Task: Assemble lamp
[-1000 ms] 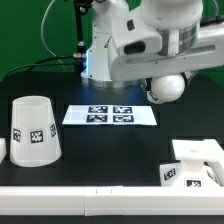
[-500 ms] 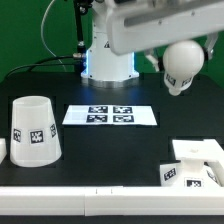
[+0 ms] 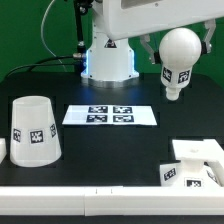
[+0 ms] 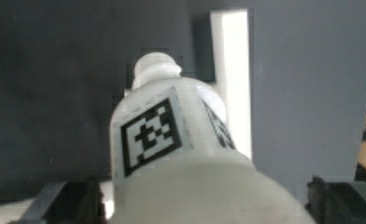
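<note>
Bulb [image 3: 182, 62] aloft: a round white plastic bulb with a tagged stem, clamped by its globe in the claw [image 3: 178, 45]. It hangs right under the claw, high off the black desk [image 3: 110, 150]. The stem points down, leaning a touch toward the exterior view's left. In the wrist view the dark fingers [image 4: 64, 200] flank the globe on both sides, so that's a firm grasp, nothing loose.

Where's it headed? My read is the white square stepped plastic base [image 3: 195, 165], which sits on the desk well below the claw and toward the exterior view's near edge. To do this step well, carry the bulb over until the stem hangs above the base's middle. Then square the stem to upright and come down slow and straight. A tilted stem could catch on the step edges or shove the base along.

There's plenty of room. The air between claw and base looks free. The flat white marker board [image 3: 110, 115] lies low, down to the claw's side on the exterior view's left. The white plastic cone-shaped shade [image 3: 32, 130] stands far off the same way, well clear. Do watch the near desk edge, since the base sits close to it.
</note>
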Robot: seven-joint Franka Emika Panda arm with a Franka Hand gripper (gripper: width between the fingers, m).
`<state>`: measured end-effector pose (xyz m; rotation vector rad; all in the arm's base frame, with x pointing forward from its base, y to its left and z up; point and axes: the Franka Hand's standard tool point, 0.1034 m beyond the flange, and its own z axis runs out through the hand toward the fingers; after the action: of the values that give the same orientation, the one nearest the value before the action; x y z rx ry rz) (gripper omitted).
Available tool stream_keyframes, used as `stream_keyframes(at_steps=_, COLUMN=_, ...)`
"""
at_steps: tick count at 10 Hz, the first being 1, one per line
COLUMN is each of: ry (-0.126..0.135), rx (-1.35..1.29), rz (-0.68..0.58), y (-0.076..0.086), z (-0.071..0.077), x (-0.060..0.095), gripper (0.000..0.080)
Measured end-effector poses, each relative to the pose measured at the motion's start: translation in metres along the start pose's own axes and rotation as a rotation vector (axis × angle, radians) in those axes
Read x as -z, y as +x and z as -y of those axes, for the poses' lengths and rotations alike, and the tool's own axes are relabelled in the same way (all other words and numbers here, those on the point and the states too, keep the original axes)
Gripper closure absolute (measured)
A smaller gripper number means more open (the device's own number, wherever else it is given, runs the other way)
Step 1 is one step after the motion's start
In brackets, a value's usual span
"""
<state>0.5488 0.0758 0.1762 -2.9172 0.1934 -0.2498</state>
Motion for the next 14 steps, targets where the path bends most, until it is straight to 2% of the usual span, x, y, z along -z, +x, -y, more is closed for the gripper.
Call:
stream_keyframes(at_steps=1, ry=-0.003, rx=0.007, rz=-0.085, y=0.010, z=0.002, x=0.002, gripper=0.0233)
stream_keyframes(at_steps=2, ry=-0.003, rx=0.005, rz=-0.187, y=0.026, z=0.002, x=0.002, gripper=0.0233)
stream_keyframes(at_steps=3, ry=-0.010, rx=0.005, rz=-0.301, y=0.039, z=0.004, x=-0.006, gripper=0.0233)
stream_keyframes(at_steps=4, ry=0.003, rx=-0.031, rz=-0.331, y=0.039, z=0.013, x=-0.016, gripper=0.0233)
stream_keyframes(at_steps=5, ry=0.012, rx=-0.038, rz=-0.333, y=0.043, z=0.020, x=-0.014, gripper=0.0233)
stream_keyframes(at_steps=8, ry=0.008, rx=-0.034, rz=-0.332, y=0.043, z=0.016, x=-0.015, gripper=0.0233)
stream_keyframes(at_steps=12, ry=0.014, rx=-0.023, rz=-0.312, y=0.043, z=0.026, x=-0.035, gripper=0.0233)
stream_keyframes(at_steps=14, ry=0.012, rx=-0.023, rz=-0.308, y=0.042, z=0.025, x=-0.036, gripper=0.0233)
